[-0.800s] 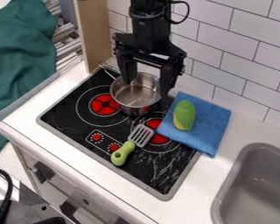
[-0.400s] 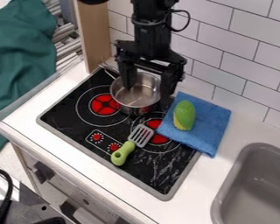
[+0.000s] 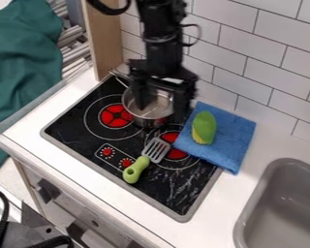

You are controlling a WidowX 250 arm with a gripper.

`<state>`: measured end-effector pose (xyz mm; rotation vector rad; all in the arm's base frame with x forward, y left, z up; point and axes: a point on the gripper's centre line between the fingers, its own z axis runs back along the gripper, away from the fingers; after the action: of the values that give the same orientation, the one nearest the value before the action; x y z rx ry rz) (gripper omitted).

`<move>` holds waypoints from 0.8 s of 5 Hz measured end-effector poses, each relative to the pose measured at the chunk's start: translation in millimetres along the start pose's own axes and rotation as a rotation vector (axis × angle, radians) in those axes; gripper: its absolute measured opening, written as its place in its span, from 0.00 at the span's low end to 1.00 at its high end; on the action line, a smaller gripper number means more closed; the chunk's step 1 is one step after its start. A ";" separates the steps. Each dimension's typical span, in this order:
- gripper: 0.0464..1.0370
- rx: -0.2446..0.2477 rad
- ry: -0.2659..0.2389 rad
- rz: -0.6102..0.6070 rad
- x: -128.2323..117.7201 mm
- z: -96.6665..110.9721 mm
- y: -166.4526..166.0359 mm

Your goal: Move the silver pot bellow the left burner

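Above the back of a black cooktop (image 3: 203, 186) set into a white worktop (image 3: 258, 147), a black robot arm (image 3: 162, 48) hangs down, its claw (image 3: 162, 111) spread wide. One finger is over the inside of the silver pot (image 3: 151, 109), and the other hangs by its right-hand side, so the pot's wall lies between them. The pot is upright near the cooktop's back edge, behind and to the right of the red left burner (image 3: 114, 116); its thin handle (image 3: 119, 78) points to the upper left.

The step in hand looks to be taking hold of the pot by its wall. To do it well, the claw should be low enough for both fingers to overlap the metal, then close evenly, so the pot neither tips nor twists. Smooth, curved metal may slip or swing under a one-sided hold.

For the move, a small lift and a path toward the front left would suit, ending just in front of the left burner. The green-handled spatula (image 3: 137, 169), lying near the control knobs (image 3: 108, 152), should be given room. A blue cloth (image 3: 234, 139) carries a green toy vegetable (image 3: 204, 127) to the right, off that path.
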<state>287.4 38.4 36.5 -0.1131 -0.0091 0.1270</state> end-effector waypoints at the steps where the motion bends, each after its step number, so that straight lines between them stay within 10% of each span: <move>1: 0.97 -0.013 0.034 -0.013 7.4 -19.0 9.4; 4: 0.97 0.008 0.093 -0.083 34.4 -47.4 13.4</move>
<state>320.6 50.7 -12.0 -0.1100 0.0790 0.0388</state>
